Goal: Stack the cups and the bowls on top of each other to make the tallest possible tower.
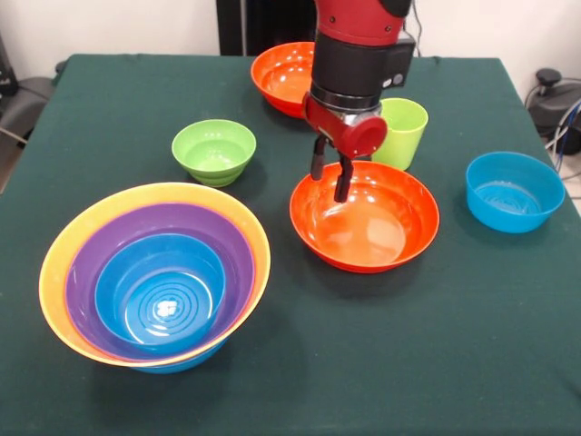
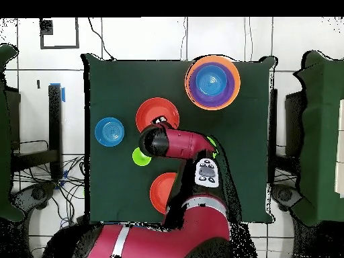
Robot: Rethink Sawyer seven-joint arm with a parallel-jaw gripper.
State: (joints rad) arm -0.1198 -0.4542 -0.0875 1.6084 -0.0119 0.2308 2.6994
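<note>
From my remote console, I see the hand [image 1: 330, 180] poised over the far rim of a red-orange bowl [image 1: 372, 222] at the centre of the green worktop [image 1: 436, 363], its two dark fingers [image 1: 343, 182] fully parted and pointing down, gripping nothing. At the bowl's one o'clock in the front view, the lime-green tumbler [image 1: 404, 132] stands upright just behind it. A second red-orange bowl [image 1: 281, 77] sits at eleven o'clock, the small lime-green bowl [image 1: 214, 151] at ten and a lone blue bowl [image 1: 514, 191] at three. The tower [image 1: 154, 277], blue nested in purple nested in orange, rests at eight o'clock.
</note>
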